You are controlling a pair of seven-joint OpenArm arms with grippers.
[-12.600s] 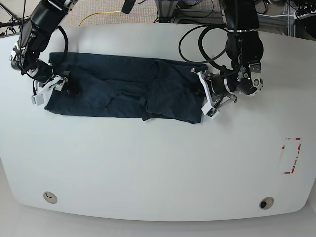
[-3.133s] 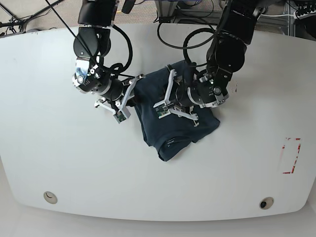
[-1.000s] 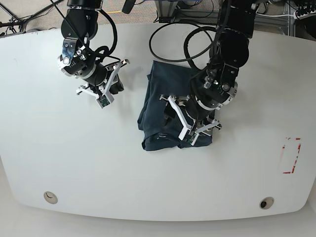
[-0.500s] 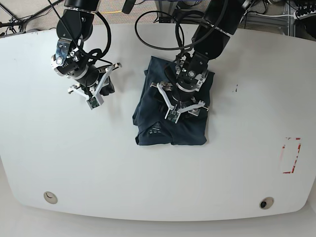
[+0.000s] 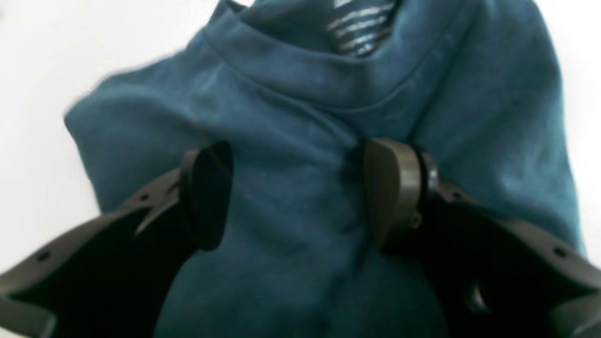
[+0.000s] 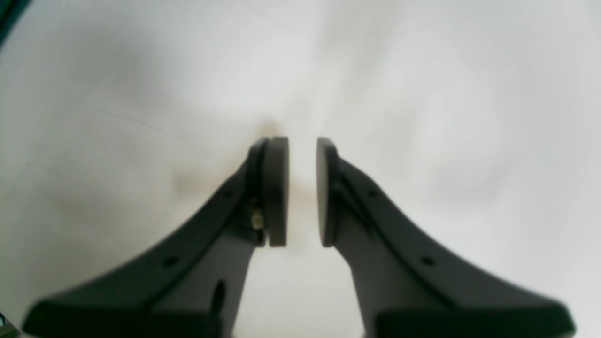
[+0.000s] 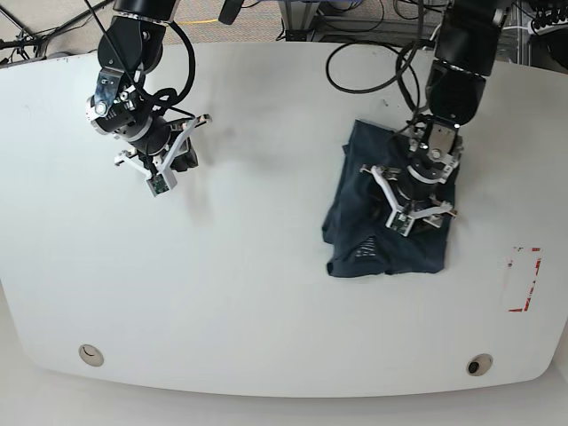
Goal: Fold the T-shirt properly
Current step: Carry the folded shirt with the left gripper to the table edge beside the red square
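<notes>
Although most of the white table [image 7: 266, 293] lies bare, the T-shirt [image 7: 390, 209] sits on it as a compact dark bundle, well off toward the side of the red-marked rectangle [image 7: 522, 280], and everything else is best placed against that bundle.

Largest first: the table, then the 2 arms. Seen from the base view, the left arm reaches down from the far edge directly onto the T-shirt, and the left gripper [image 7: 410, 202] stands over the bundle's middle. The right gripper [image 7: 162, 161] is well apart from the T-shirt, over bare table on the opposite side.

The relation that matters: the cloth lies straight under and ahead of the left gripper, so this arm is by far the nearer. The bundle's long axis runs from the far edge toward the near edge, roughly along the line of the left forearm; the collar end is toward the near edge.

In the left wrist view the left gripper [image 5: 298, 192] has its jaws spread wide, 1 finger on each side of a raised crease of cloth, not closed on it. That view also shows the neckline and a striped label inside it, which the base view renders only as a pale smudge.

In the right wrist view the right gripper [image 6: 302, 192] is nearly closed, a narrow slit between the pads and nothing in it.
</notes>
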